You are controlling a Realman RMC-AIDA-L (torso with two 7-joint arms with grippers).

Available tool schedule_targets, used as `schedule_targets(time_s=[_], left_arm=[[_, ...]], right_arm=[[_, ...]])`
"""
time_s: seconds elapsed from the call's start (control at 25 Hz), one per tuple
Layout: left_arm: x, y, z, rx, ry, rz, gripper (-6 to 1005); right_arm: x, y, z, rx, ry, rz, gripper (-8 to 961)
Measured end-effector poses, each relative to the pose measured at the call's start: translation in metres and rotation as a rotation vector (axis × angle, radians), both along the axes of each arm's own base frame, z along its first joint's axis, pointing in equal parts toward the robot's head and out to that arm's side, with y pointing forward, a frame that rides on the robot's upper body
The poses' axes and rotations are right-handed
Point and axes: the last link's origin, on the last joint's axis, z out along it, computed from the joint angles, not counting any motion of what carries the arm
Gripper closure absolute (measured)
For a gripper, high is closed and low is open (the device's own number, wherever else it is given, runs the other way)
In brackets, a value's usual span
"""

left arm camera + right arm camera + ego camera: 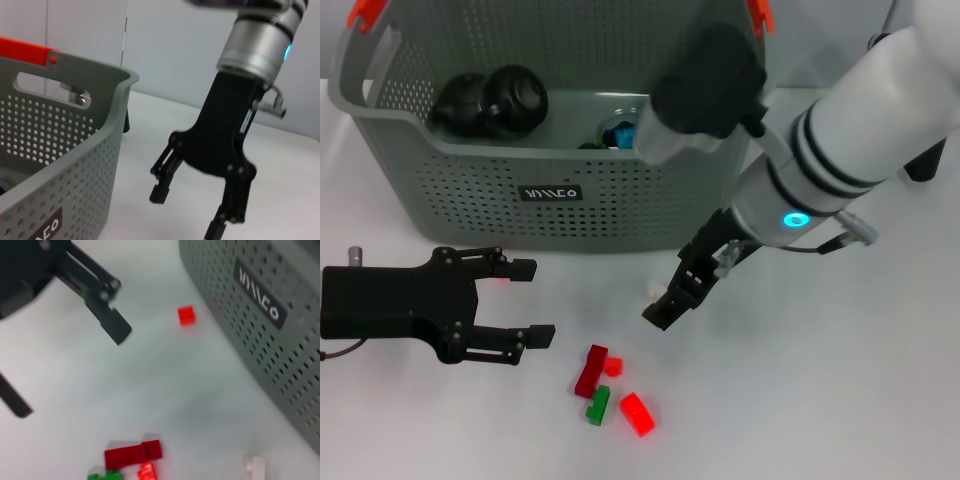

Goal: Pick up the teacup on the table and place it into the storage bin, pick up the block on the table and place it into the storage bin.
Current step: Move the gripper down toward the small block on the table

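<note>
A: Well, how does the right gripper [665, 308] stand?

B: It hangs low over the white table [840, 400], just in front of the storage bin [570, 215], near the bin's right end. In the left wrist view its two black fingers [159, 192] are spread well apart and nothing sits between them. It touches nothing that I can make out.

A: And the blocks?

B: They lie on the table a little nearer the robot than that gripper and to its left. There is a dark red block [590, 369], a small red block [613, 366] just beside it, a green block [598, 404] touching the dark one's near end, and a bright red block [636, 413] slightly apart to the right. A small white block [655, 291] sits just beside the fingers, close to the bin wall. One more little red cube [186, 315] shows in the right wrist view, near the bin's front wall.

A: The left gripper [535, 302]?

B: It is on the table's left side, in front of the bin, fingers wide apart, empty.

A: The bin itself?

B: It holds two black rounded objects [490, 102] at the left and something blue [620, 132] further right, half hidden by the right arm.
</note>
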Motion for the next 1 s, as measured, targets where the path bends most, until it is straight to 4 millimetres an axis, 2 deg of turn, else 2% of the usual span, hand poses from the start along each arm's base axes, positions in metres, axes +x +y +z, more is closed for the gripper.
schedule_targets(time_s=[0.28, 0.68, 0.76, 1.0], left_arm=[[0.000, 0.000, 0.000, 0.000, -0.001, -0.001, 156], [0.001, 0.000, -0.001, -0.001, -0.003, -0.001, 157], [0.001, 0.000, -0.001, -0.001, -0.003, -0.002, 157], [0.001, 0.001, -0.001, 0.000, -0.003, -0.003, 157]], right_arm=[[0.013, 0.004, -0.024, 0.015, -0.052, 0.009, 8], [0.029, 0.008, -0.038, 0.053, -0.062, 0.020, 9], [0.029, 0.009, -0.041, 0.060, -0.056, 0.026, 111], [0.031, 0.010, -0.047, 0.079, -0.034, 0.034, 241]])
